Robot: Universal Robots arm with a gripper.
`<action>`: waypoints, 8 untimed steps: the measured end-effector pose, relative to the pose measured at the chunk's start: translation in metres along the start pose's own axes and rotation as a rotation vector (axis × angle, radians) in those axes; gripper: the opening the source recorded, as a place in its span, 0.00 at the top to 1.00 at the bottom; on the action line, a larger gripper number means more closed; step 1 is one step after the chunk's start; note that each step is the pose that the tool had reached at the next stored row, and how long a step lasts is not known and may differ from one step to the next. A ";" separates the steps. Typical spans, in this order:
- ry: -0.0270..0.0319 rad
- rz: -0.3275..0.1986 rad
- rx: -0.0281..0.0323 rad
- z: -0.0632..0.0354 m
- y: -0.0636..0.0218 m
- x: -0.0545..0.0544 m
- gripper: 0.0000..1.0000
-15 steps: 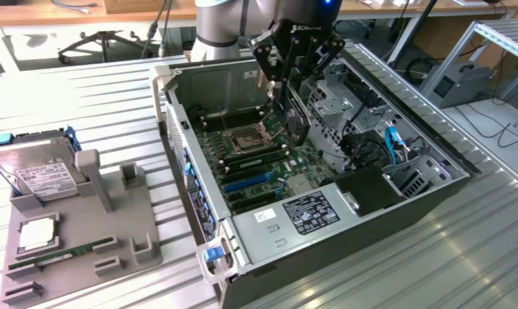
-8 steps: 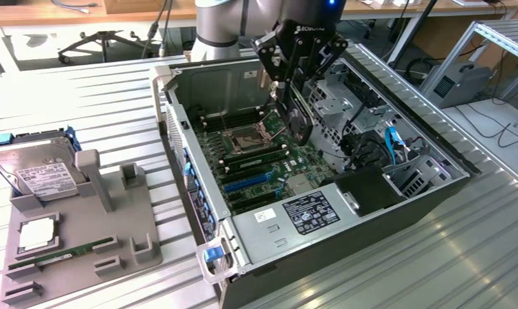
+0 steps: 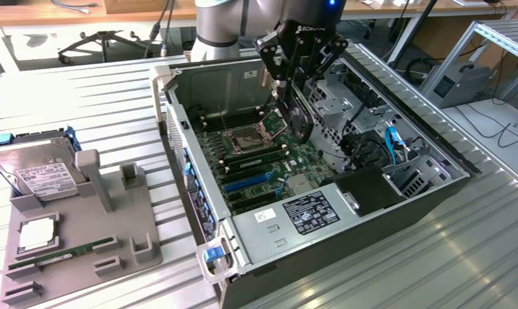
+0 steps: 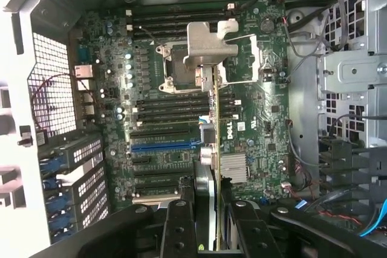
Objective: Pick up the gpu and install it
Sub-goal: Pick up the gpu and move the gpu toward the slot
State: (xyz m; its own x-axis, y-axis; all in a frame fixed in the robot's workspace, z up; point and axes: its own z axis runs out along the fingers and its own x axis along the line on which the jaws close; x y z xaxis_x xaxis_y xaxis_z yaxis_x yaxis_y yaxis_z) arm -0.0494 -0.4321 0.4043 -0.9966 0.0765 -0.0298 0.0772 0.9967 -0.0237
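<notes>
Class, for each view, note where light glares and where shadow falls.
Exterior view: glare streaks the ribbed table at the exterior view's right, while the motherboard lies dimmer inside the case. Wrist view: the case wall is washed out to white, and the gripper, shut on the gpu, looks dark against the lit motherboard.

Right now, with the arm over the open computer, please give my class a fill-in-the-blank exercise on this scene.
1. The gripper is clamped on the ____, above the motherboard.
2. The hard drive sits in the grey holder at the exterior view's ____.
3. The memory stick in that holder is ____ in colour.
Missing words: gpu; left; green.
</notes>
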 end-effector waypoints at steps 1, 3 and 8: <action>0.0000 0.000 0.0003 0.0003 0.0012 -0.001 0.73; 0.0000 0.000 0.0006 0.0011 0.0035 -0.002 0.73; -0.0001 0.000 0.0007 0.0028 0.0074 -0.009 0.73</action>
State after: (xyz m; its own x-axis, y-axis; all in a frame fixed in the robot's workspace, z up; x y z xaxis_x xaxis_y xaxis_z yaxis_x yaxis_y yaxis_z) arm -0.0397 -0.4255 0.4016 -0.9966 0.0764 -0.0299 0.0772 0.9967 -0.0244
